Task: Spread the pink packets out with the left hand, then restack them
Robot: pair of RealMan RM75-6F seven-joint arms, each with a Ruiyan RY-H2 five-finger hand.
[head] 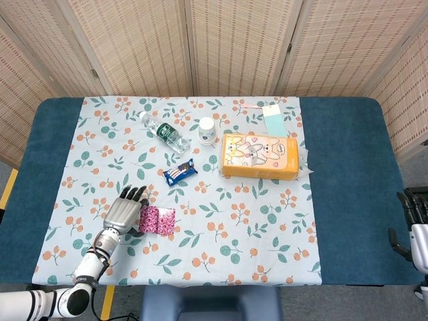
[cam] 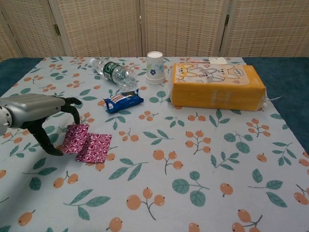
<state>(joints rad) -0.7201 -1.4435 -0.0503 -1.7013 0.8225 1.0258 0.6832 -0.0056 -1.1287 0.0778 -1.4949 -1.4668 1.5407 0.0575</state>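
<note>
Your pink packets carry a magenta-and-white swirl print. One is in your left hand and the other lies on a pale blue cloth patterned with orange berries and green leaves, over a dark teal table. You also see an orange box with cartoon rabbits, a blue snack wrapper, a green-labelled clear bottle and a white cup with a blue flower.

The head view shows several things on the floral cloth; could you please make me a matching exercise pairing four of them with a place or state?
Things:
1. water bottle
2. paper cup
3. pink packets
4. orange tissue pack

Place or state:
A. upside down, near the far edge
B. overlapping, one in the left hand
C. lying on its side
D. right of the cup, printed with rabbits

Pairs: 1-C, 2-A, 3-B, 4-D
</note>
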